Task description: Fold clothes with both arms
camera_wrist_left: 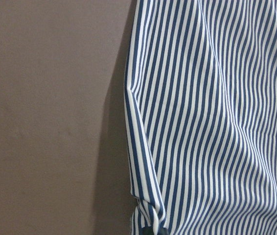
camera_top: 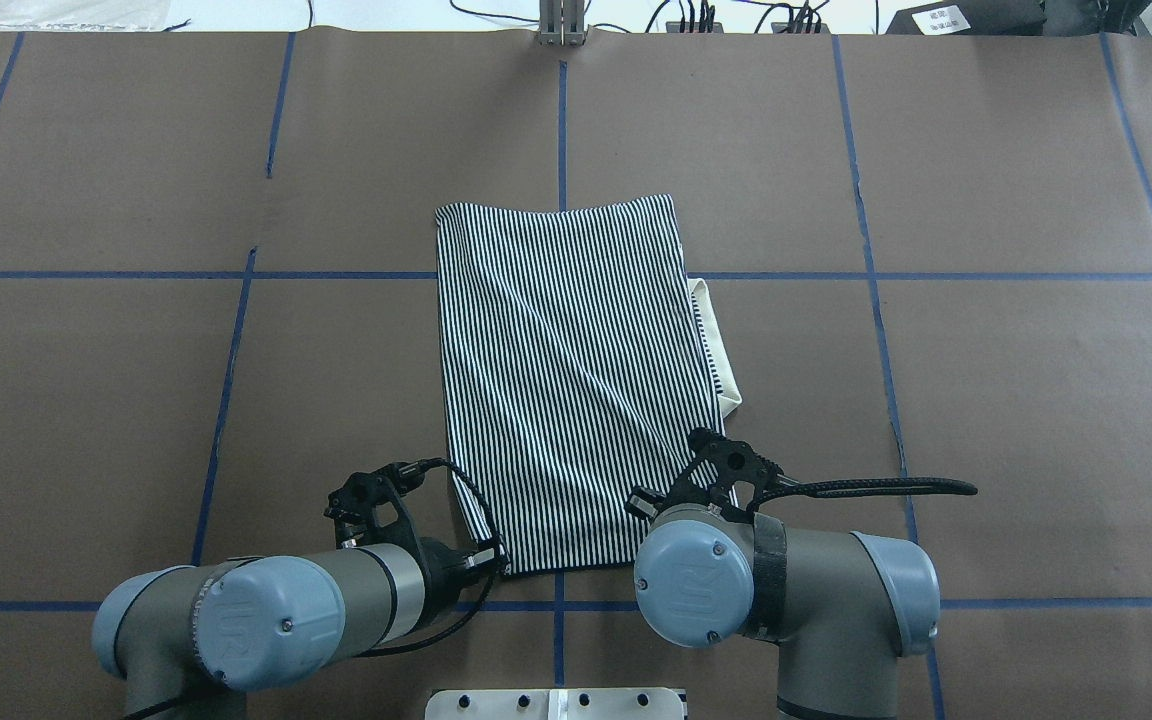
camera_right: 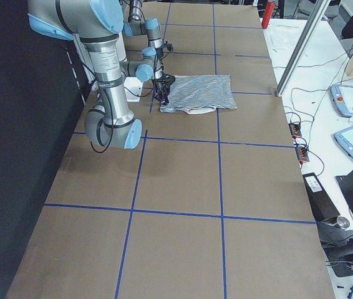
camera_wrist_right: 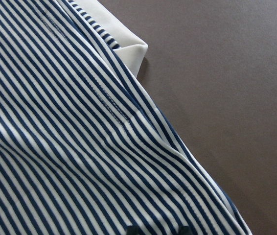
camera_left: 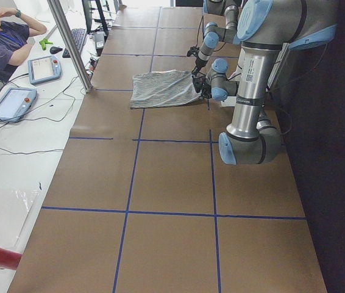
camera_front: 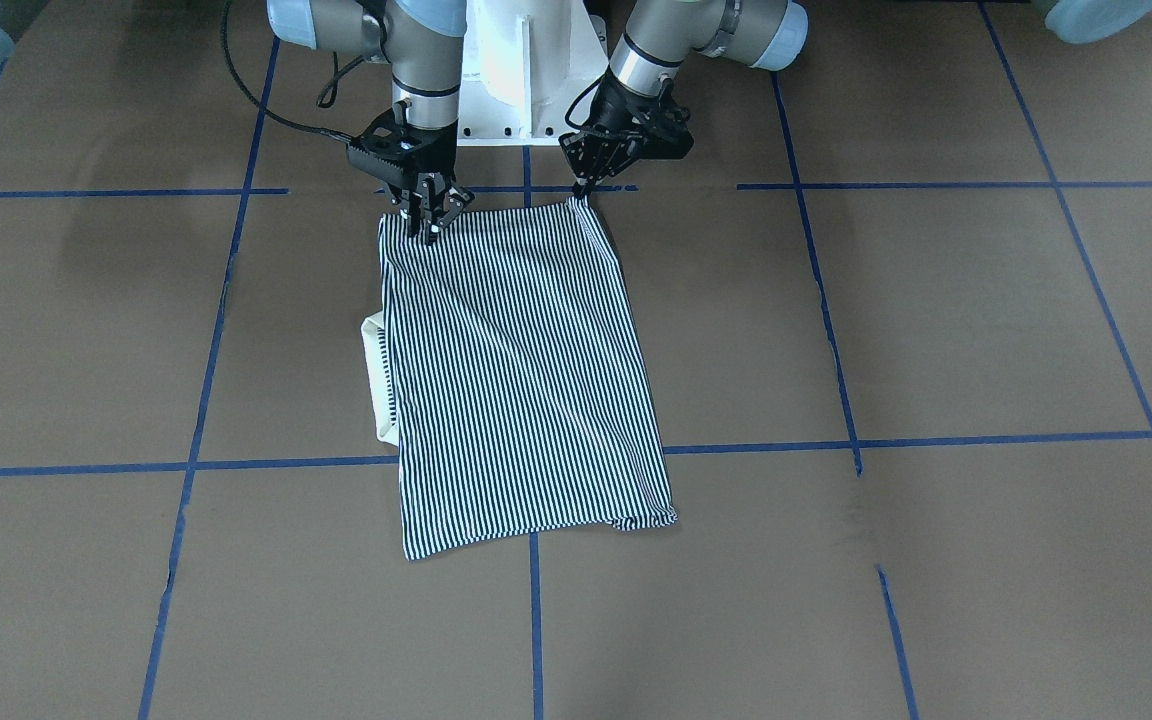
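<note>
- The left gripper (camera_front: pixel 581 190), upper centre of the front-facing view, pinches a near corner of the striped shirt (camera_front: pixel 516 370).
- The right gripper (camera_front: pixel 429 222), just to its left in that view, is partly open at the other near corner.
- The shirt lies folded mid-frame on the brown table (camera_front: pixel 936 330), its cream collar (camera_front: pixel 376 375) peeking out at the fold's left edge.

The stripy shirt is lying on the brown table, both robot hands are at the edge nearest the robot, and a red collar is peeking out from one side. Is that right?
Nearly. The collar peeking from the stripy shirt is cream, not red, as the overhead view shows. The shirt does lie on the brown table, with the left gripper and right gripper at its near edge.
</note>
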